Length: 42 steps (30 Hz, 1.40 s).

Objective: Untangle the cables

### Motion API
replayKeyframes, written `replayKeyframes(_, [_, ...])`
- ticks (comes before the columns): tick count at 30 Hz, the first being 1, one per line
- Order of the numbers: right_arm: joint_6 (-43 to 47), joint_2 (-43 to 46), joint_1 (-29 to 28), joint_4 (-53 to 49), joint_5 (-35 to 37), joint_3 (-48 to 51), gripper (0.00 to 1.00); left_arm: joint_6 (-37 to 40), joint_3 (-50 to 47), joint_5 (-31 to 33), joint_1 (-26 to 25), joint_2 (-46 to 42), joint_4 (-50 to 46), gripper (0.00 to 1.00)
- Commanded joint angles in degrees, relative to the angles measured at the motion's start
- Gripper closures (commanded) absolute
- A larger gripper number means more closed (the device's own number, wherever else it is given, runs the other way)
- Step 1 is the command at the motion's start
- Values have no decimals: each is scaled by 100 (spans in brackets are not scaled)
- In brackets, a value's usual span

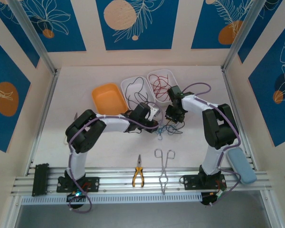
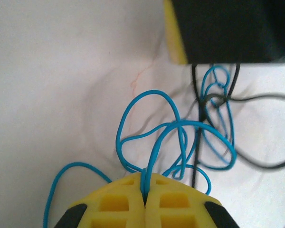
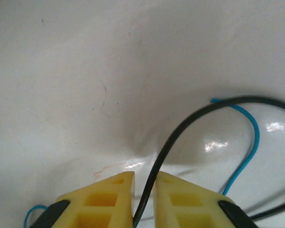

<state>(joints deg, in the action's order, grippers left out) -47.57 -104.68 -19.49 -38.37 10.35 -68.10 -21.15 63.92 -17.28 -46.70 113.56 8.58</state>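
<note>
Left wrist view has the left claw (image 2: 145, 190), two yellow ribbed plastic fingers, clenched tight on a thin blue cable (image 2: 152, 91). The strand leaves the seam between the fingertips and spreads just ahead of them in several loose loops on the white table (image 2: 61, 71). A thin black cable (image 2: 198, 152) crosses the far loops, well ahead of the fingertips. In the right wrist view the right claw (image 3: 143, 190) has its two yellow fingers drawn to a narrow slot with the black cable (image 3: 173, 134) running up through it. Whether the pads actually pinch the black cable I cannot tell. A blue cable (image 3: 257, 137) curves on the table to the right of that claw, apart from it. From the top external view the tangle lies mid-table between the two arms, whose heads face each other over it. Behind it stand three trays: one orange plastic tray (image 1: 108, 99) and two white plastic trays, one (image 1: 131, 80) with black cable looped in it, the other (image 1: 161, 71) holding a curly red cable (image 1: 156, 85). Near the arm bases lie one pair of yellow-handled pliers (image 1: 138, 176) and one pair of metal forceps (image 1: 164, 176).
</note>
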Motion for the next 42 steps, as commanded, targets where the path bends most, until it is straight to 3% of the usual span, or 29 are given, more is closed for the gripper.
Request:
replayKeyframes(1, [-21, 375, 9, -183, 124, 139, 88, -82, -255, 274, -57, -475, 28, 100])
replayKeyframes(7, [67, 989, 110, -258, 218, 511, 98, -142, -909, 841, -45, -1197, -193, 100])
replayKeyframes(15, [364, 1902, 85, -386, 114, 590, 99, -314, -1655, 1428, 28, -1967, -437, 100])
replayKeyframes(28, [958, 3099, -121, -898, 382, -87, 100, -329, -2461, 2166, 264, -3276, -833, 100])
replayKeyframes(35, [1578, 2937, -647, -925, 471, -1309, 100, -291, -2703, 2008, 380, -3668, -647, 100])
replayKeyframes(42, [2319, 1904, -1112, -379, 530, -2715, 100, -409, -2838, 1851, 394, -3882, -336, 100])
